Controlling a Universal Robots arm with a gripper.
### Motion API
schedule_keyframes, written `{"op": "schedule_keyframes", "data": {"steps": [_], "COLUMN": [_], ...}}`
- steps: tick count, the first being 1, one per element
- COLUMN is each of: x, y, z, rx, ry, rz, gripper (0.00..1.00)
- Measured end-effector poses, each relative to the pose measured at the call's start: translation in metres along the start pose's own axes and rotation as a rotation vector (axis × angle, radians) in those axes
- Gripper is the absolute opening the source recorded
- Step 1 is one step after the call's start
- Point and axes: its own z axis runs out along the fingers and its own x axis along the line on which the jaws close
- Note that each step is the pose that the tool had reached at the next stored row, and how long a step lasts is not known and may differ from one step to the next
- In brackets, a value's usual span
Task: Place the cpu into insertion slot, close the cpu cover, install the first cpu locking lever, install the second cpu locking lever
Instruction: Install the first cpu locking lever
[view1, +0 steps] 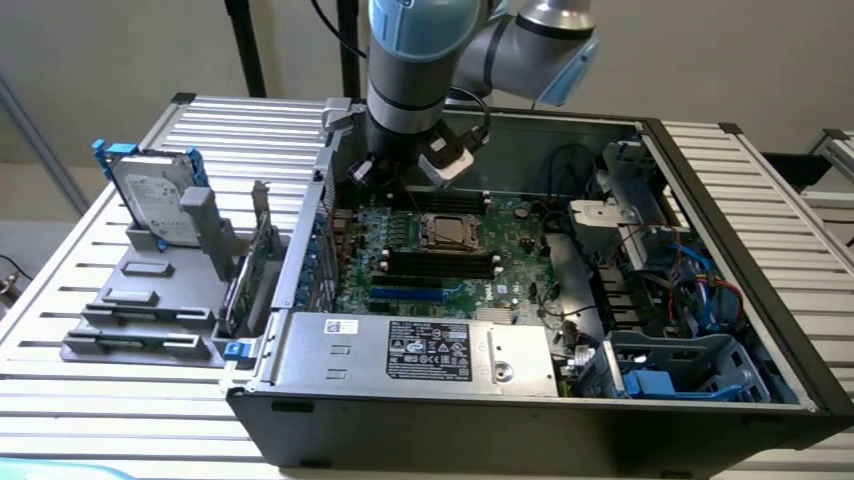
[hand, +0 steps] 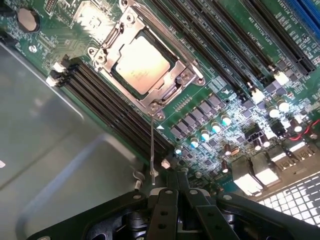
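- Fingers (hand: 165, 210) are clenched tip to tip with nothing between them, poised over the motherboard (hand: 235, 65) a little way out from the insertion slot (hand: 101, 56)
- the cpu (hand: 142, 65) lies seated in that slot, silvery top up, and the cpu cover (hand: 176, 59) looks folded down around it
- one locking lever (hand: 152, 150), a thin wire rod, runs from the slot's corner out toward the fingers; its free end stops just beside their tips, and I cannot tell whether they touch
- by my reading the lever is the step in hand, since it seems unlatched
- to do it well, I would press on the rod's free end, swing it flat toward the slot and slip it under its catch
- the push should stay off the black memory slots (hand: 110, 107) alongside the slot and the capacitors (hand: 206, 135) just past its corner
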Motion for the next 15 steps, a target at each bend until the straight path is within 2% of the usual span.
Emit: {"op": "schedule_keyframes", "data": {"steps": [4,6,8,15], "x": [0.0001,0.0004,0.0008,0.0062], "y": [-0.0001,-0.0004,-0.0008,-0.0017], "z": [0.0005,0.0008,0.0011,0.0028], "rx": [0.0057,0.0083,0.0086,0.0042], "ry": [0.0168,0.0225,0.0260,0.0330], "rz": [0.018,0.023,0.028,0.045], "gripper": [0.11,0.11,0.11,0.11]}}
